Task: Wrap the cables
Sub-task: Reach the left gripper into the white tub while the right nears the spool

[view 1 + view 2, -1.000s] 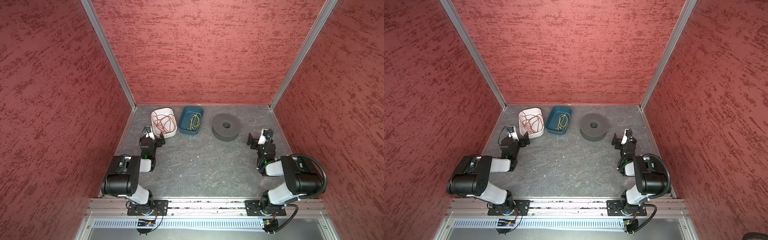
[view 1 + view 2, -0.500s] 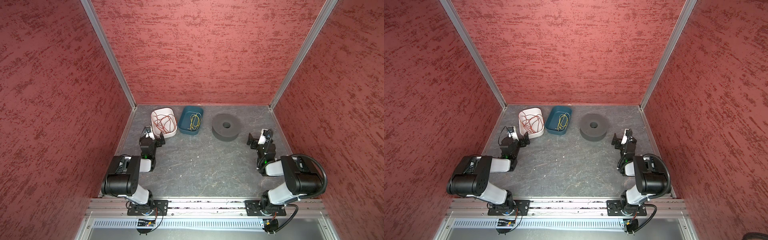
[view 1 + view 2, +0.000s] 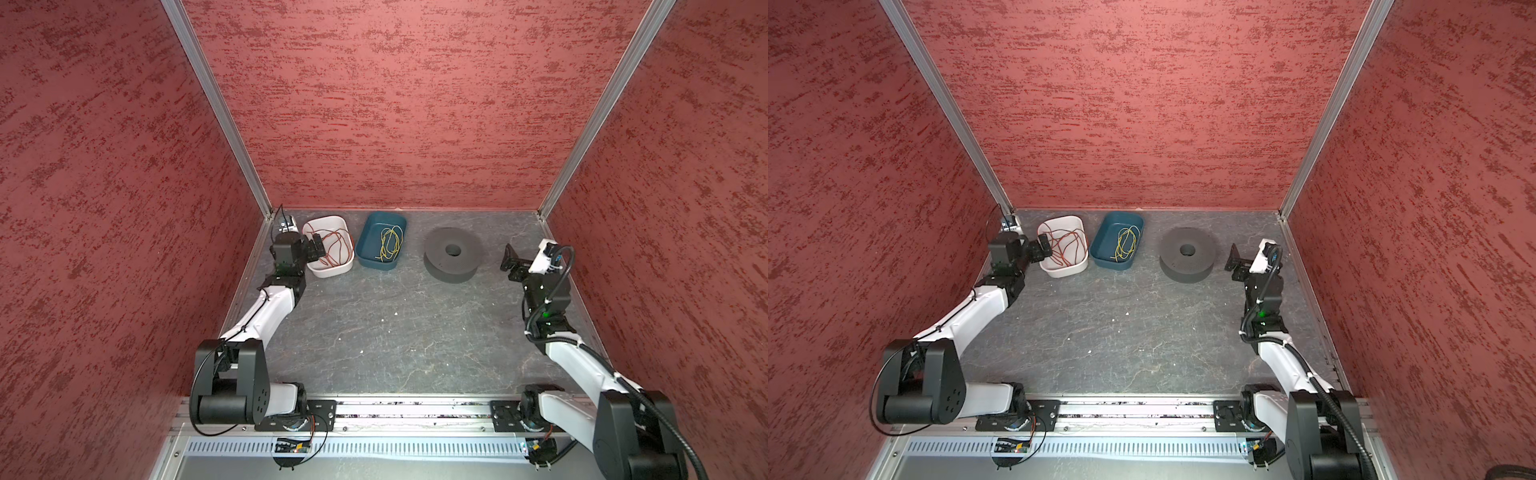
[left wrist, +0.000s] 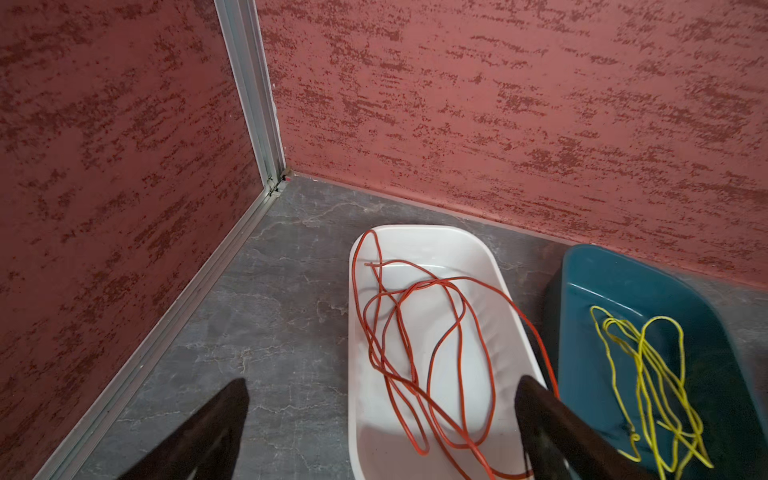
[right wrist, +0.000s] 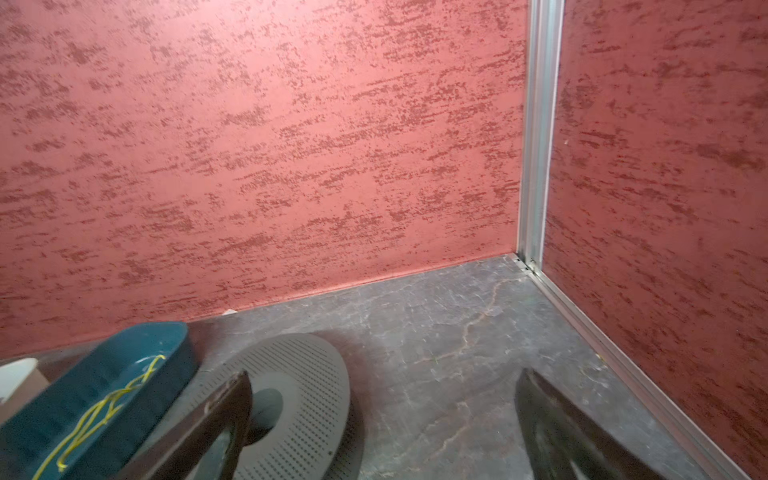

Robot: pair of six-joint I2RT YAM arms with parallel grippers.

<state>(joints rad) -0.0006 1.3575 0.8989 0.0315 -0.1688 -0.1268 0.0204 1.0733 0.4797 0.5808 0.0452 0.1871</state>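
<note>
While its two black fingers stand wide apart with nothing between them, the left gripper (image 3: 314,248) (image 3: 1042,247) (image 4: 382,381) hangs at the left rim of the white oblong plastic tray (image 3: 332,272) (image 3: 1063,272) (image 4: 415,230). In the left wrist view one finger shows in front of the tray and the other in front of bare grey stone-patterned worktop (image 3: 395,332).

The cables (image 3: 332,245) (image 3: 1065,245) (image 4: 415,340), thin red wires with darker strands, lie in loose tangled loops inside that tray. One loop runs over the rim on the side facing the teal oblong plastic tray (image 3: 376,264) (image 4: 582,291) (image 5: 124,345). No finger touches them.

The teal tray sits just beside the white one and holds thin yellow-green wires (image 3: 390,243) (image 4: 648,374) (image 5: 104,407). Behind both trays the textured red back wall (image 3: 395,124) is close, and the aluminium corner post (image 4: 253,104) stands near the left gripper (little room on that side).

Across the worktop, the right gripper (image 3: 512,264) (image 3: 1235,259) (image 5: 385,374) is likewise spread open and empty. It hovers just beside the dark grey reel with a centre hole (image 3: 469,249) (image 3: 1204,249) (image 5: 311,374), apart from it. The worktop between the two arms lies open from the trays to the front rail (image 3: 415,411).
</note>
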